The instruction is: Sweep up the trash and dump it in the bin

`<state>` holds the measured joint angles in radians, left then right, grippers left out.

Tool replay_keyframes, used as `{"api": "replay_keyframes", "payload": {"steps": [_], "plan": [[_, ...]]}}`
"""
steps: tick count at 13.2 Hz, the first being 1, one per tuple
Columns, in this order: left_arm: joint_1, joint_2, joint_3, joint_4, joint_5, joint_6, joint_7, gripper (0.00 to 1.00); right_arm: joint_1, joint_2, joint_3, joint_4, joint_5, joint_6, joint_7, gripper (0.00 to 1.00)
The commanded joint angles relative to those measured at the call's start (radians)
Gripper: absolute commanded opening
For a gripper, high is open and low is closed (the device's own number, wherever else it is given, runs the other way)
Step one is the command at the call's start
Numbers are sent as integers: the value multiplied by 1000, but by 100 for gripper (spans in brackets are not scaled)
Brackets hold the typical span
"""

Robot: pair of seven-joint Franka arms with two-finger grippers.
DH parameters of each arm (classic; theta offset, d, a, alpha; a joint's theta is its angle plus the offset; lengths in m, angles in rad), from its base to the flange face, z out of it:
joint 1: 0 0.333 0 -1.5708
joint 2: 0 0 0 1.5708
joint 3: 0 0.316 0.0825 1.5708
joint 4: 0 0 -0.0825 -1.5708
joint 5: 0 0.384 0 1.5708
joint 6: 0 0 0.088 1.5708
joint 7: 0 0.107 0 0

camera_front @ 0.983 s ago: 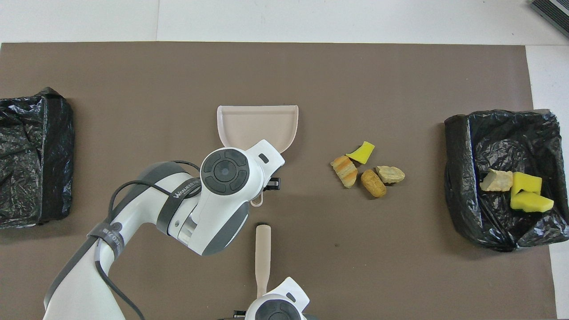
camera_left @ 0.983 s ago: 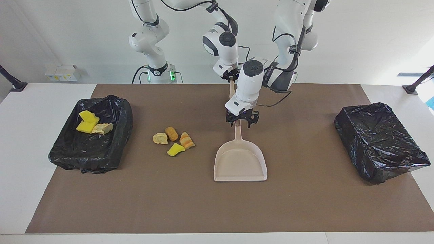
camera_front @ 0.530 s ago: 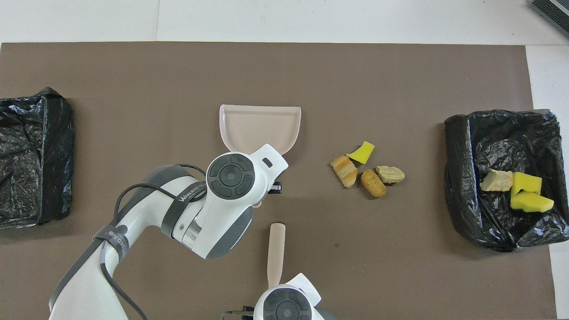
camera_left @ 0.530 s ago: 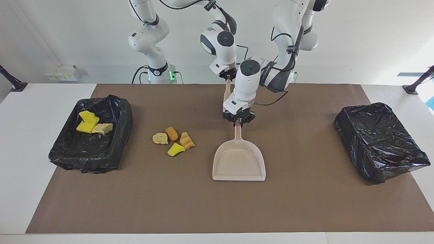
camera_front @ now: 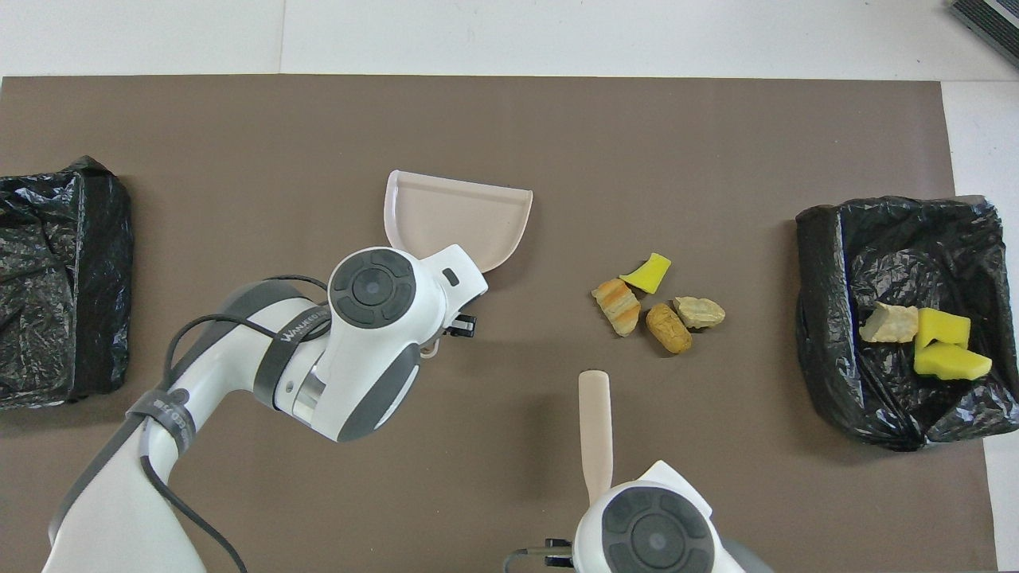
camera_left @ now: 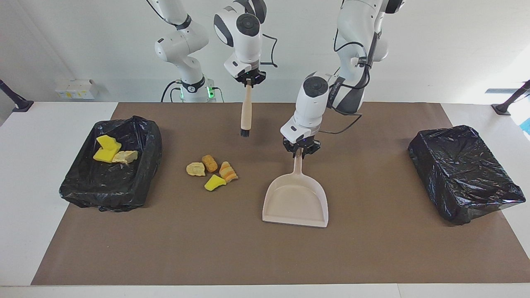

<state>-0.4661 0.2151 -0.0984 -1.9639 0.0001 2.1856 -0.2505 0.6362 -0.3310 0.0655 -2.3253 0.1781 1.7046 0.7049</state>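
Where the brown mat [camera_left: 372, 248] covers the bench [camera_left: 25, 186], four loose scraps [camera_left: 211, 170] bunched together, touching or nearly so: tan, brown, orange-striped, yellow. In the facing view, at nine o'clock from the dustpan [camera_left: 296, 200] and apart from it. Three binned scraps [camera_left: 109, 150], two yellow and one tan, lying inside the lined bin [camera_left: 103, 194] at the right arm's end, at nine o'clock from the loose bunch. Second bin [camera_left: 463, 174], wrapped in black plastic, at three o'clock from the dustpan, at the left arm's end.

Left gripper [camera_left: 301, 150] down on the top end of the dustpan's handle, fingers pinching it from both sides. Pan mouth pointing to about six o'clock in that view, away from the robots, turned slightly askew. Cannot tell whether flat on the mat or just lifted.

Right gripper [camera_left: 248, 80] up over the mat, at about ten o'clock from the left one, fingers pressed onto the near end of the brush [camera_left: 246, 109]. Brush held out roughly level, dark bristles at the far end, over bare mat.
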Motion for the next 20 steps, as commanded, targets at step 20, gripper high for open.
{"api": "replay_keyframes", "payload": {"steps": [20], "plan": [[210,-148,-1,-46,115,-210,1346,0,-445,362,13,135,-252,112,-435,0]]}}
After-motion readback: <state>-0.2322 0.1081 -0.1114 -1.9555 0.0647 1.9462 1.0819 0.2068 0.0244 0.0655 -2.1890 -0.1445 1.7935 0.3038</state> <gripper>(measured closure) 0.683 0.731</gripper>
